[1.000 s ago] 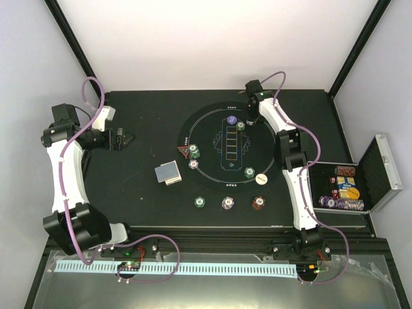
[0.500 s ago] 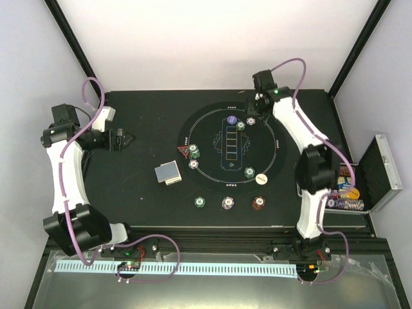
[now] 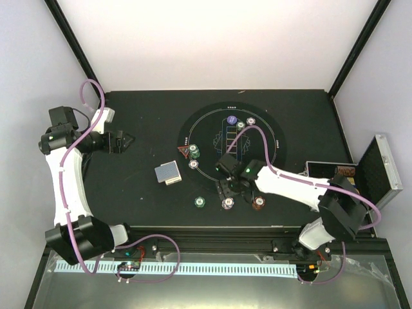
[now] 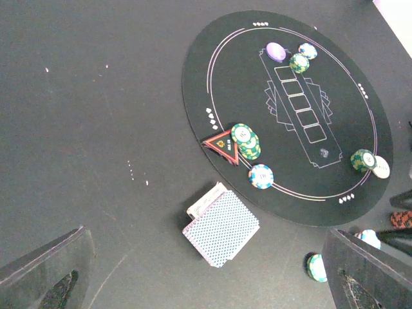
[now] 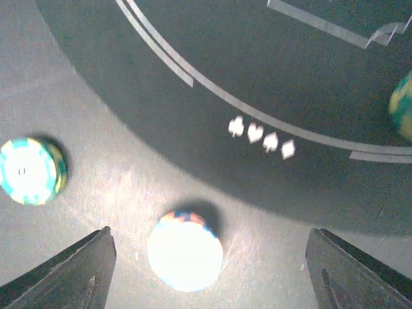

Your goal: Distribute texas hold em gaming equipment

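My right gripper is open and empty, low over the table just in front of the round black mat. In the right wrist view a purple-white chip lies flat between the fingertips, touching neither; it also shows in the top view. A green chip lies to its left and a red-brown chip to its right. The grey-blue card deck lies left of the mat. My left gripper is open and empty at the far left, with the deck ahead of it.
On the mat are a red triangle marker, green chips, a chip, a blue button and two chips. The open silver case with chips stands at the right edge. My right arm lies across the mat's near right side.
My right arm has swung from the far side of the mat to its near edge, and its gripper now sits over the purple-white chip. The left arm has barely moved.
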`<state>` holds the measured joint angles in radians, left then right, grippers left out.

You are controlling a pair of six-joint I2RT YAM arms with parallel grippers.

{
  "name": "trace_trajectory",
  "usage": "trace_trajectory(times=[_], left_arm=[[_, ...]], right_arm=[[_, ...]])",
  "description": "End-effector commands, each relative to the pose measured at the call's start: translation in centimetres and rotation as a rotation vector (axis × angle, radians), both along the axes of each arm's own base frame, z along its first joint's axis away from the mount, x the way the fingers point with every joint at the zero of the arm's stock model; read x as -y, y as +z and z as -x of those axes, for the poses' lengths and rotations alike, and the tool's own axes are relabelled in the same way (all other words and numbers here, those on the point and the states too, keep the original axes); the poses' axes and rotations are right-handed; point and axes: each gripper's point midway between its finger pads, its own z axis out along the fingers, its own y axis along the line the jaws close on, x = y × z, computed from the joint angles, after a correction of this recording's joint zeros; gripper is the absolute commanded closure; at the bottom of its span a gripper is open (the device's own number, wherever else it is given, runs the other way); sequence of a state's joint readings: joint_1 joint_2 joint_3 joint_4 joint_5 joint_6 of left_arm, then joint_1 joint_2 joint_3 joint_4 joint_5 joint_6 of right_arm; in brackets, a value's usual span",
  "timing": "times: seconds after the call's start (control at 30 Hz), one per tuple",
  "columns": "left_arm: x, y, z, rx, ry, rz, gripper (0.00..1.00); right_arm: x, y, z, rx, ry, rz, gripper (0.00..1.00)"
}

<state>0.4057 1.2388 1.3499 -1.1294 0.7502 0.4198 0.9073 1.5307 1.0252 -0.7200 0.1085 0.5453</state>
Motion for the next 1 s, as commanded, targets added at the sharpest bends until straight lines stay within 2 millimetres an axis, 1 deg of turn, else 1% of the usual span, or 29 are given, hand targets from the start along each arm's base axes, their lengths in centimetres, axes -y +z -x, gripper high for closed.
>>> trace_trajectory(times=[0.0,0.1,0.17,0.37,0.57,0.77,0.97], left_arm=[[0.2,0.6,0.7,0.018,-0.004,0.001,0.01],[0.3,0.7,0.7,0.024,-0.003,0.005,0.01],[0.3,0.7,0.7,0.026,-0.002,0.004,0.01],[0.2,0.6,0.7,0.025,0.001,0.000,0.01],[0.1,0.7,0.6,0.027,0.003,-0.002,0.01],[0.1,0.8,0.4,0.031,0.004,0.001,0.01],[0.0,0.6,0.3,0.027,0.004,0.002,0.01]], right_arm=[[-0.9,0.2,2.2,0.007,-0.040,-0.093,0.16],[-0.9,-1.4,3.8,-0.032,-0.020,-0.086,0.16],[-1.0,-2.2,4.4,-0.052,-0.008,-0.078,0.16],[-1.1,-4.1,5.1,-0.085,0.011,-0.043,0.18],[-0.9,-4.8,4.8,-0.081,0.012,-0.006,0.28],[-0.6,-5.6,4.8,-0.088,0.016,0.029,0.32],[-0.9,-5.6,4.8,-0.079,0.025,0.047,0.37]])
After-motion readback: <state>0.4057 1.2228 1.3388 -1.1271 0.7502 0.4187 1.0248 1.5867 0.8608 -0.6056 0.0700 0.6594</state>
